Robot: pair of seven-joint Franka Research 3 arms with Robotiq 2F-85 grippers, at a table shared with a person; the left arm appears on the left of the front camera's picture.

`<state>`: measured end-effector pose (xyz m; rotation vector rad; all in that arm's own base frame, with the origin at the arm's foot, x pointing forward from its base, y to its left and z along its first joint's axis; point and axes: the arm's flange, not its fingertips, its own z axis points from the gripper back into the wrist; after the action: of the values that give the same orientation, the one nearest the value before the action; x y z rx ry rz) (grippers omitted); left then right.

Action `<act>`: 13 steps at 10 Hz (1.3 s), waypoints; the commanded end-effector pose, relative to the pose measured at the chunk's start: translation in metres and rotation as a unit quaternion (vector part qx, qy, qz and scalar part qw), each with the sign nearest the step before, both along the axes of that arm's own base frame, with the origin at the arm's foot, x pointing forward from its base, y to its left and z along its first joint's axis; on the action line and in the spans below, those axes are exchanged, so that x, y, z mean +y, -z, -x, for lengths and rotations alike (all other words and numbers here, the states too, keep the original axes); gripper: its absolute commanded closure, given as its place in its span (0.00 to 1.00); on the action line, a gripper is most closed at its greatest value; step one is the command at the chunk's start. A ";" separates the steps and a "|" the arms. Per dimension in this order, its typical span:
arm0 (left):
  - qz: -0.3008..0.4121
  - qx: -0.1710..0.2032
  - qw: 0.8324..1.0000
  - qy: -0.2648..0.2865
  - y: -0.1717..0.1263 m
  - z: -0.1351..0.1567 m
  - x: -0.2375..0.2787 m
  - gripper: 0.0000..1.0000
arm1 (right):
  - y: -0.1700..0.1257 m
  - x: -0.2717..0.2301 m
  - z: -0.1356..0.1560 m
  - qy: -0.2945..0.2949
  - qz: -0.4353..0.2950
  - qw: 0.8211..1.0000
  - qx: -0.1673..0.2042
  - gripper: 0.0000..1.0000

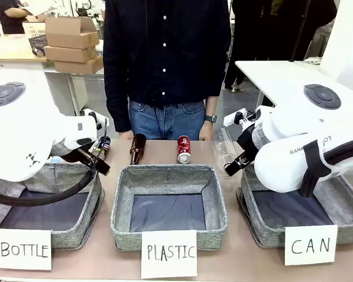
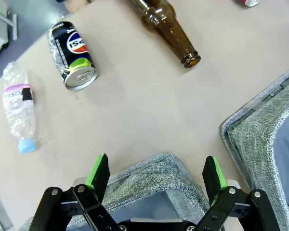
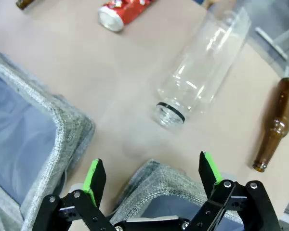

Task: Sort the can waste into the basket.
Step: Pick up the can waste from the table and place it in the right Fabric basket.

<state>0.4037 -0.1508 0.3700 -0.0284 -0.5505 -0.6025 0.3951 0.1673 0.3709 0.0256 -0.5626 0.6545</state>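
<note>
A red can [image 1: 183,149] lies on the table behind the middle basket, also in the right wrist view [image 3: 123,12]. A dark Pepsi can [image 2: 73,56] lies on its side at far left, half hidden behind my left arm in the front view [image 1: 102,145]. The grey CAN basket [image 1: 263,230] sits at the right behind its white card [image 1: 310,245]. My left gripper [image 2: 156,160] hangs open and empty over a corner of the BOTTLE basket [image 2: 149,175]. Open and empty as well, my right gripper [image 3: 151,161] hovers over the far corner of the CAN basket [image 3: 156,180].
A brown bottle [image 1: 137,149] lies between the cans, and a clear plastic bottle [image 3: 202,67] to the right of the red can. A second brown bottle [image 3: 274,125] and a crushed plastic bottle [image 2: 20,106] lie at the sides. The PLASTIC basket [image 1: 169,174] stands in the middle. A person stands at the far edge.
</note>
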 end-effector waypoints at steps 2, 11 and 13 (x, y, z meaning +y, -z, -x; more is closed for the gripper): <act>0.000 0.000 1.000 0.000 0.000 0.000 0.000 0.00 | 0.000 0.000 0.000 0.000 0.000 1.000 0.000 0.00; 0.000 0.000 1.000 0.000 0.000 0.000 0.000 0.00 | -0.045 -0.007 0.011 -0.004 -0.022 1.000 -0.007 0.00; 0.050 0.013 0.997 -0.061 -0.090 0.079 0.025 0.00 | -0.135 -0.042 0.064 0.038 -0.065 0.997 -0.018 0.00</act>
<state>0.3935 -0.1465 0.4168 -0.0581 -0.5641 -0.5447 0.3736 0.1515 0.4565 0.0672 -0.6256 0.5913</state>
